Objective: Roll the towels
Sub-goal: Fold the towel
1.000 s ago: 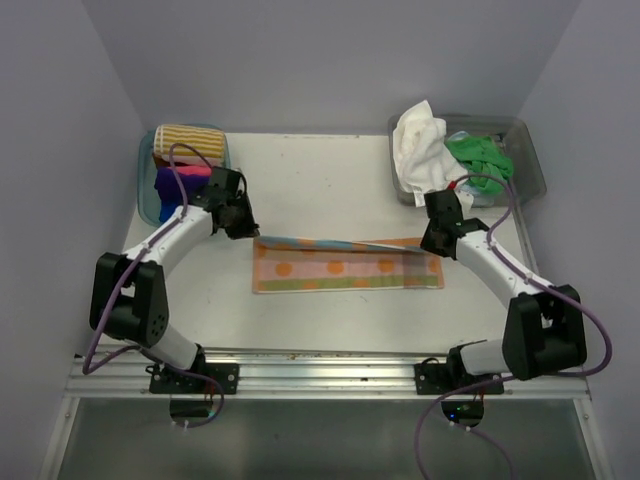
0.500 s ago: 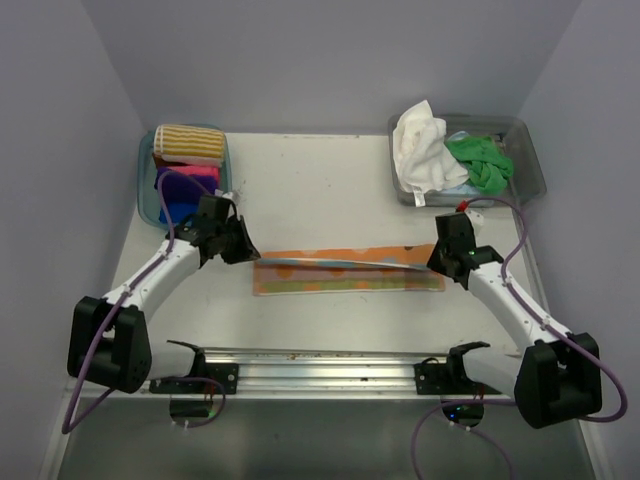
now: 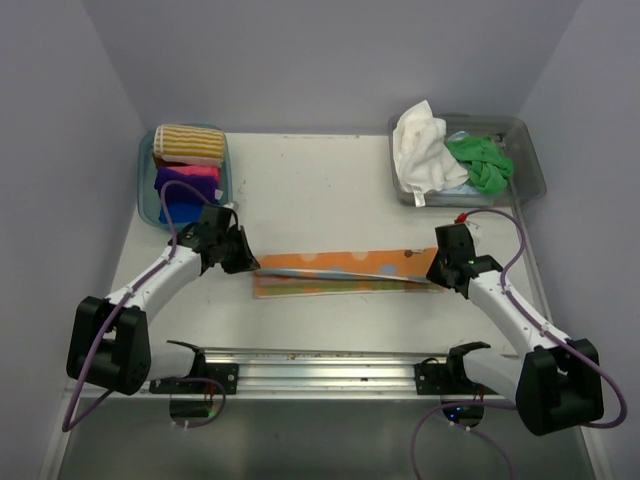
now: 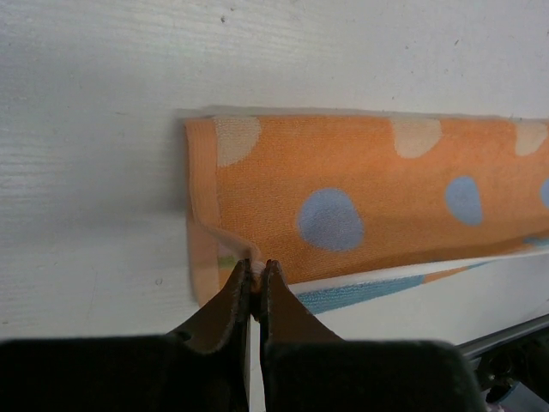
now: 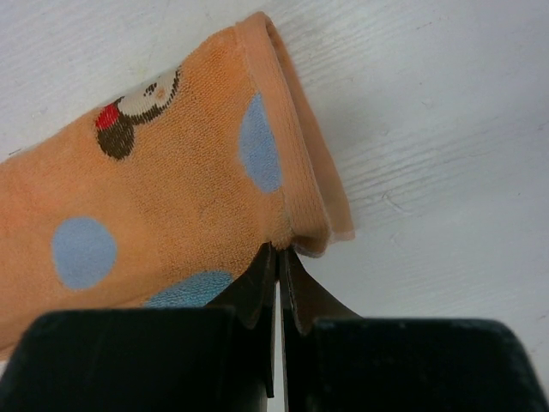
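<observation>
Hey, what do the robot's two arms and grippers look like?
White tube links with black joints on the left arm and right arm, a purple cable running along each. The left gripper and right gripper are black with slim dark fingers.

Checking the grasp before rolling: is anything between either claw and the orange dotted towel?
Nothing visible. The left claw and right claw are each shut on an end of the orange dotted towel, folded on the table; the left tub and right tub stand at the far corners, apart from it.

Blue tub far left; clear tub far right; white table.
</observation>
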`<state>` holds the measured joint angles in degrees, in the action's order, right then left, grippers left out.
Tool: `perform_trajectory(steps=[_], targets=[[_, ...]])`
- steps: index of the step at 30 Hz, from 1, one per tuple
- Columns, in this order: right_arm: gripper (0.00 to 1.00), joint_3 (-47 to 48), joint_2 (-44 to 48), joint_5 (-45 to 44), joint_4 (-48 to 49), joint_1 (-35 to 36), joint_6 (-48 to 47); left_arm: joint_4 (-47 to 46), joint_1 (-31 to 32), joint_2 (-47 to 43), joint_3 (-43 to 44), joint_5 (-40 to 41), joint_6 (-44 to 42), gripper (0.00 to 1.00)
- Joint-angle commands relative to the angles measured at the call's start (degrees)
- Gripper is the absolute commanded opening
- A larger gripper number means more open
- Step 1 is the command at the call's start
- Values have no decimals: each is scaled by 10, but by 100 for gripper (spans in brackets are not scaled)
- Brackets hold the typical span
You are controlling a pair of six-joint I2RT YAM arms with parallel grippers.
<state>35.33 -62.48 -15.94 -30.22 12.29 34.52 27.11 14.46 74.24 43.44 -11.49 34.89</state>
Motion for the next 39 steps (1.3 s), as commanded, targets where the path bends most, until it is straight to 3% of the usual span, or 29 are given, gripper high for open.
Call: perform_trajectory(steps=[1,4,5,6,7,8,9,10,11,12,19,22,23,25,29,33,39], targets=[[0,-4,0,-28,-8,-7,0,-25,1,3,-5,24,1,0],[1,-5,-4,-29,-3,-7,-2,-28,1,6,-11,31,3,0],[6,-5,-4,-28,-2,-8,-2,-26,1,9,-10,30,3,3],[10,-5,-3,-23,-5,-7,-3,-22,1,11,-8,30,4,19],[14,-5,1,-21,-6,-7,-3,-16,1,13,-6,27,6,25],[27,-4,4,-20,-10,-7,-3,-13,0,10,-5,24,7,33],[35,-4,9,-14,-18,-7,-3,-3,1,6,-2,23,8,57],[42,1,20,-11,-24,-7,-3,2,1,-7,6,23,8,67],[54,9,24,-9,-31,-7,-3,7,1,-16,11,25,8,69],[57,13,31,-8,-42,-8,-2,18,0,-26,17,29,8,71],[60,46,36,-9,-53,-7,-4,27,7,-61,61,20,6,65],[49,48,20,-1,-40,-7,-3,5,31,-40,62,3,10,56],[39,49,10,1,-30,-6,-4,0,43,-32,64,3,15,51],[31,52,-6,5,-17,-7,-13,-15,81,-2,75,5,20,47],[25,89,-90,22,-6,-16,-33,-40,103,71,88,3,22,34],[24,115,-176,34,1,-32,-38,-56,100,153,94,10,15,33],[23,109,-230,65,6,-35,-32,-53,80,194,86,18,5,35]])
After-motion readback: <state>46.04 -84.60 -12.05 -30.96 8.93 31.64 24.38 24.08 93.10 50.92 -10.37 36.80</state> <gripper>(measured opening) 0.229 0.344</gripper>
